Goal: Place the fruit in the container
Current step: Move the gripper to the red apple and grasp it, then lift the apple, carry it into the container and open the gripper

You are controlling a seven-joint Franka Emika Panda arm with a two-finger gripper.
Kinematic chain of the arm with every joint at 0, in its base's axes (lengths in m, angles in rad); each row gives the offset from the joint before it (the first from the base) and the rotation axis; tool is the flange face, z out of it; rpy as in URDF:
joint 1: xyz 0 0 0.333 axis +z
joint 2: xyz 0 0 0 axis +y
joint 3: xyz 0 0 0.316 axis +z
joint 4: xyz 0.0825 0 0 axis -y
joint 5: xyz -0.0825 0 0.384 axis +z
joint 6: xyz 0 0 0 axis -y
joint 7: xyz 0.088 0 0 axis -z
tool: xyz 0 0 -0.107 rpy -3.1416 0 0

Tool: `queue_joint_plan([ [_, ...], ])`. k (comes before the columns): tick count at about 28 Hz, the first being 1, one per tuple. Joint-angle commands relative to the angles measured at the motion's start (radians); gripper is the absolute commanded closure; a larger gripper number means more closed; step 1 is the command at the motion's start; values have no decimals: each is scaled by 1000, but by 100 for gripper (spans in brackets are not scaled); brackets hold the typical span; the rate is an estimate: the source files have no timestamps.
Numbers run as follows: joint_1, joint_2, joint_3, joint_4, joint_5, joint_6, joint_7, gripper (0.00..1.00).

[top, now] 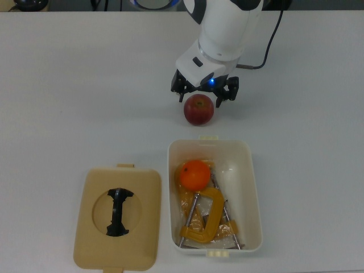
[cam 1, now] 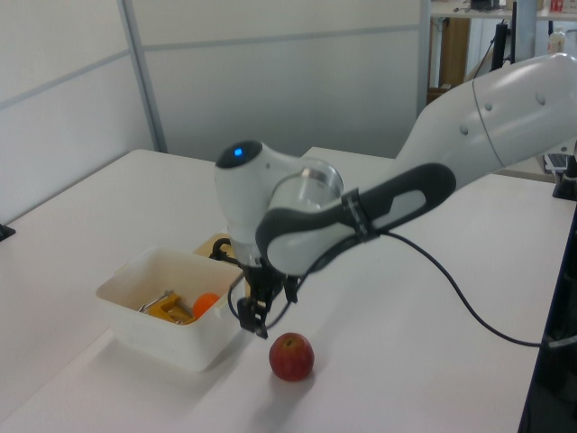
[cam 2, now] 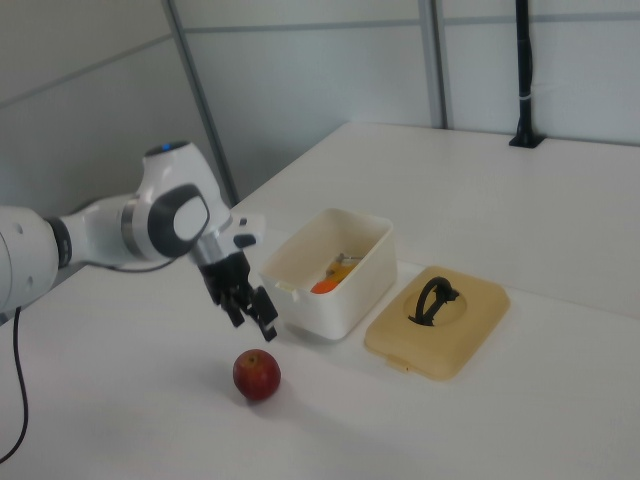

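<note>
While the mandarin lies inside the container, at its end nearest the apple, the apple itself sits on the bare white bench, just outside that short wall and apart from it. In the top view the container stands near the bench's bottom edge, right of centre, and the apple lies just above its beige tab. Resting beside the mandarin in the tub are yellow-orange metal clamps, filling most of its floor toward the bottom edge.

Above the apple hangs the gripper, empty and released, its two black fingers spread wider than the fruit and not touching it. In the left view the fingers point down at the bench between the container's near corner and the apple; in the right view the gripper sits above and just to the right view's left of the apple.

A flat tan lid with a round cutout and a black handle lies on the bench beside the container, on the top view's left, near the bottom edge.
</note>
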Motion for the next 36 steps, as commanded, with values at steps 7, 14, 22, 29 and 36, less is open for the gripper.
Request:
queue_joint_plan([
  [7,39,-35,-4,-188,-95,161,82,0],
  [14,37,-2,-4,-228,-152,213,121,9],
  [22,50,-33,-3,-176,-158,206,196,100],
  [29,50,-73,-11,-5,-103,155,205,100],
  [36,46,46,-66,213,-49,149,292,100],
])
